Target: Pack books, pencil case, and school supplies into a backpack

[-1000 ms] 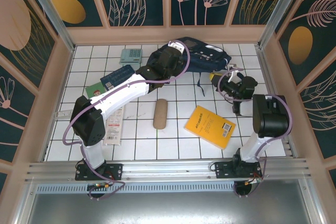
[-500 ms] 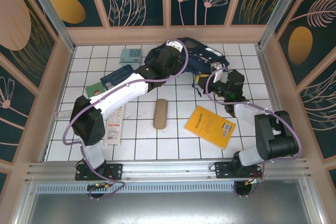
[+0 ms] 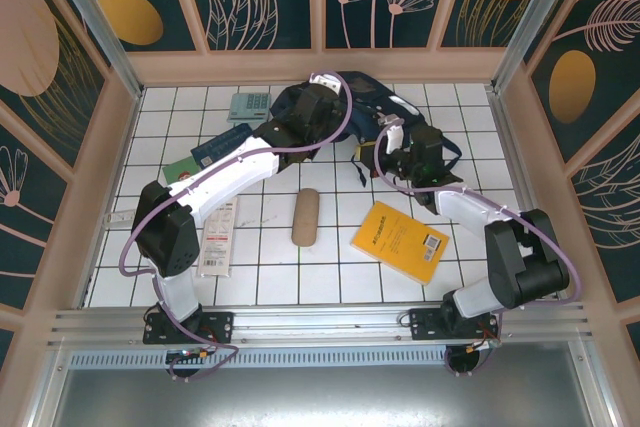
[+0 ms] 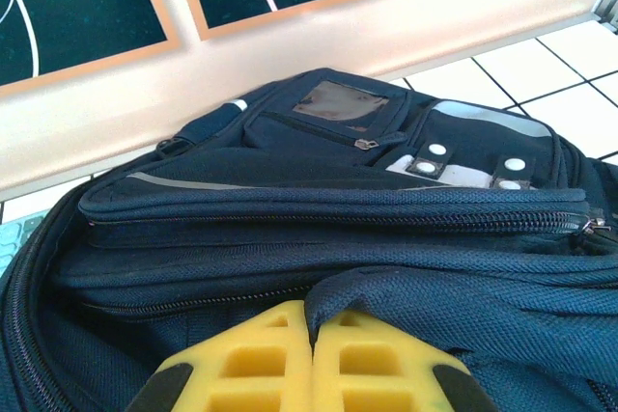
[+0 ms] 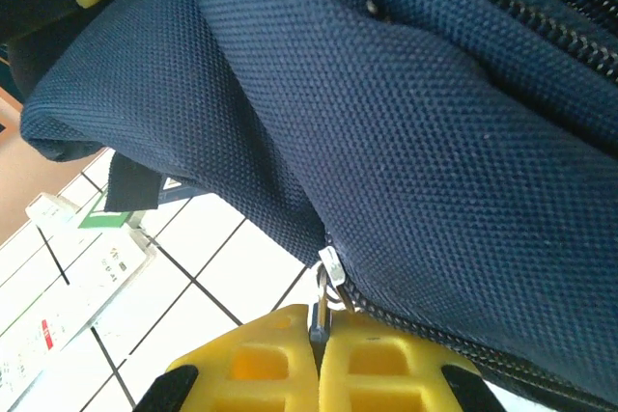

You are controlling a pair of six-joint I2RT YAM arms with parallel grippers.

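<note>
Right tool [image 5: 315,323] swung in, clamped on zipper pull [image 5: 327,269]; left tool [image 4: 311,323] pinches backpack [image 4: 338,190] fold tight, likely bracing for unzipping.

Your left arm [image 3: 225,179] and right arm [image 3: 470,209] wore white shells, black joints.
Purple cables [image 3: 347,107] looped along both; left tool [image 4: 311,330] and right tool [image 5: 319,335] had yellow ribbed fingers [image 4: 256,359].

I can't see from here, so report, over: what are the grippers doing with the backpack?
Left gripper shut on backpack fabric. Right gripper shut on zipper pull. Yellow book, pencil case on table, unpacked.
</note>
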